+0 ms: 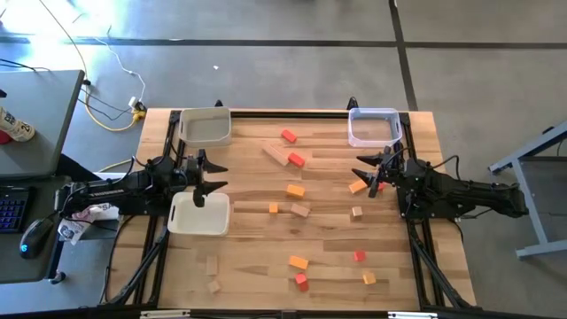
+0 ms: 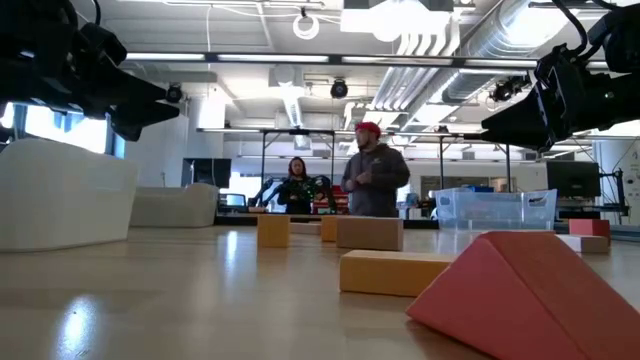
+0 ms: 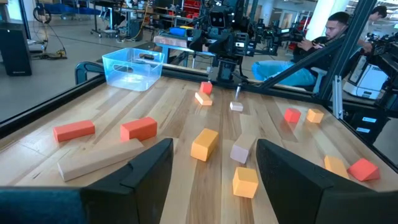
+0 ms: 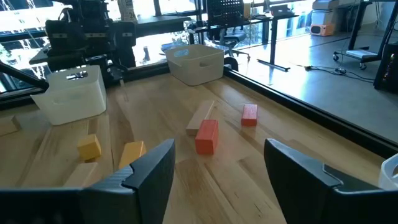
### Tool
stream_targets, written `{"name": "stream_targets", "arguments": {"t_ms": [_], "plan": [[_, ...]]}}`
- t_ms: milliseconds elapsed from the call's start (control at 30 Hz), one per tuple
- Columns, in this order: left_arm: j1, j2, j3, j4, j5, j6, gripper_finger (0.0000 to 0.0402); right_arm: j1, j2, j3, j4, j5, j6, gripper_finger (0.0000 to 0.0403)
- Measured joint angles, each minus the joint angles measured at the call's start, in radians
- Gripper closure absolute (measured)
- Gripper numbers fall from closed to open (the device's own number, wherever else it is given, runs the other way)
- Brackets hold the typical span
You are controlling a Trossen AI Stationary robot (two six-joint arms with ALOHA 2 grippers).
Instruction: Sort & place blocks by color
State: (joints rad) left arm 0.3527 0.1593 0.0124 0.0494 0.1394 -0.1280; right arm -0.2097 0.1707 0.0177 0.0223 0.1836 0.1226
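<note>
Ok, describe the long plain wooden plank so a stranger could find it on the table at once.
Start at the clear plastic bin at the table's far right corner and look left towards the opaque pale bin at the far left corner. Roughly midway, a little nearer, lies the long plain wooden plank, set at a slant with a red block at its end. It is the only long piece; the other blocks are short.

Table centre: scattered blocks (image 1: pixel 296 190), gaps between them passable. Left edge: two white bins (image 1: pixel 205 127), left gripper (image 1: pixel 210 176) suspended between. Right edge: clear bin (image 1: pixel 373 126), right gripper (image 1: pixel 370 173) beside.
</note>
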Motion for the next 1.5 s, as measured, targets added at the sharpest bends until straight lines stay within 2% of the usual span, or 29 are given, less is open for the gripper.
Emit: {"name": "stream_targets", "arguments": {"t_ms": [1000,1233,1400,1500], "plan": [[0.0,0.0,0.0,0.01,0.0,-0.007,0.0181,0.0,0.0,0.0,0.0,0.0,0.0,0.0169],[0.0,0.0,0.004,0.087,-0.067,-0.19,0.0181,0.0,0.0,0.0,0.0,0.0,0.0,0.0169],[0.0,0.0,0.064,0.07,-0.151,-0.24,0.0181,0.0,0.0,0.0,0.0,0.0,0.0,0.0169],[0.0,0.002,0.132,-0.017,-0.175,-0.295,0.0181,0.0,0.0,0.0,0.0,0.0,0.0,0.0169]]}}
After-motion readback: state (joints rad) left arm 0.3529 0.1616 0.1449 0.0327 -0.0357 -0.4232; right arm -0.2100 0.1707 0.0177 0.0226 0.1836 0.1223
